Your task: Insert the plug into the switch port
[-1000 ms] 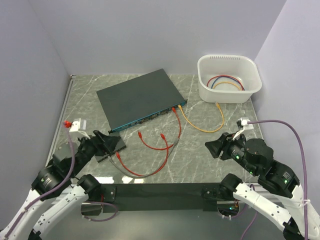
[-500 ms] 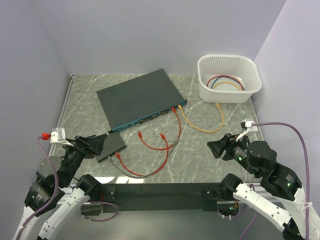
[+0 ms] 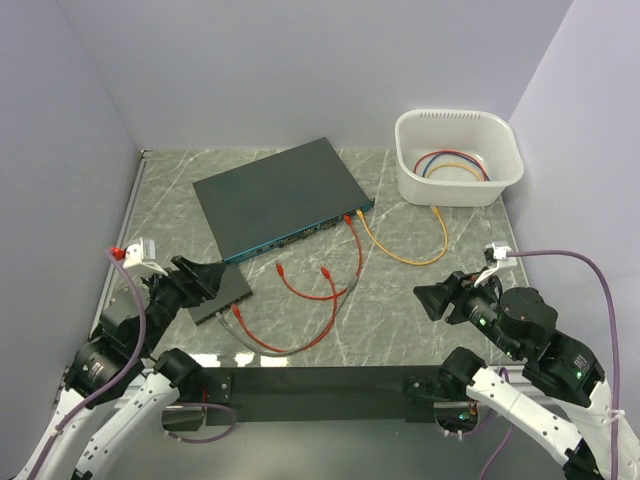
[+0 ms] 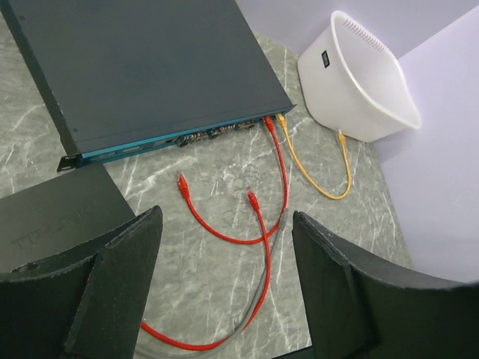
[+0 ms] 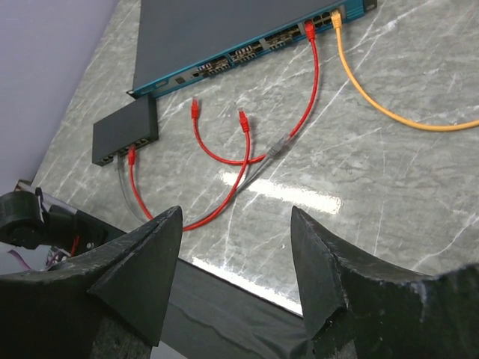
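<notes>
The switch (image 3: 280,195) is a flat dark grey box with a teal front edge, lying at the back centre; it also shows in the left wrist view (image 4: 150,67) and the right wrist view (image 5: 224,30). A red cable and a yellow cable (image 3: 400,245) are plugged in at its right end. Two loose red plugs (image 3: 279,269) (image 3: 325,271) lie on the table in front of it, and they show in the left wrist view (image 4: 180,179) (image 4: 252,197). My left gripper (image 3: 205,275) (image 4: 224,224) is open and empty over the small black slab's left side. My right gripper (image 3: 430,298) (image 5: 236,217) is open and empty, right of the cables.
A small flat black slab (image 3: 222,297) lies front left with a red and a grey cable (image 3: 300,340) plugged in. A white tub (image 3: 457,155) holding coiled cables stands at the back right. A dark strip (image 3: 320,380) runs along the near edge. Purple walls close in both sides.
My left arm pulled back to the left, then came forward again to the slab. My right gripper shifted slightly. The cables and the switch have not moved.
</notes>
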Motion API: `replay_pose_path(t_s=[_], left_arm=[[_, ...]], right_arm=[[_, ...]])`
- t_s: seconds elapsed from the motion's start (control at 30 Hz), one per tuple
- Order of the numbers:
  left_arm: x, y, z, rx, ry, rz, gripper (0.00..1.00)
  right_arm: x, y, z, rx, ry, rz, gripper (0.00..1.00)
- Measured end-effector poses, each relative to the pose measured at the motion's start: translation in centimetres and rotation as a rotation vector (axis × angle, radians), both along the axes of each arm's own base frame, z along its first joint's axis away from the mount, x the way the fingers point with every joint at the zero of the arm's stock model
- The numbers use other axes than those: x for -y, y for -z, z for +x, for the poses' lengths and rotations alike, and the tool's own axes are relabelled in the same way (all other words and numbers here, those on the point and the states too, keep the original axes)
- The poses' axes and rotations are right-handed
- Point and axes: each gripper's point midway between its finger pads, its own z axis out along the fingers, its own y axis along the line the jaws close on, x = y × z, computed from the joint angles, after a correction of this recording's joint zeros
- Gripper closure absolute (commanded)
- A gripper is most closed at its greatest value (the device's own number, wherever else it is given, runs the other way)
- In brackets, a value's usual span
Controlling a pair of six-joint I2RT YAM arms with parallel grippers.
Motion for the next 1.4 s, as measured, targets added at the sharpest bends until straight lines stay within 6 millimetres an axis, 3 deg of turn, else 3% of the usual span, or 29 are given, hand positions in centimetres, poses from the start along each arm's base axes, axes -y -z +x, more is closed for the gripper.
replay_pose_path(t_s=[0.47,0.83,1.13,1.4], left_arm=[[0.1,0.1,0.1,-0.007,0.005,0.001,0.24],[0.3,0.5,0.3,-0.022,0.009,0.013,0.24],[0.3,0.5,0.4,-0.026,0.009,0.015,0.24],[0.3,0.5,0.3,-0.024,0.012,0.012,0.24]], right_arm=[[-0.2,0.6,0.4,-0.051,0.032,0.010,0.28],[1.0,-0.1,0.1,-0.017,0.072,0.034,0.20],[0.2,0.5,0.1,-0.026,0.035,0.024,0.15],[-2.1,0.3,-1.6,-0.020,-0.148,0.023,0.12]])
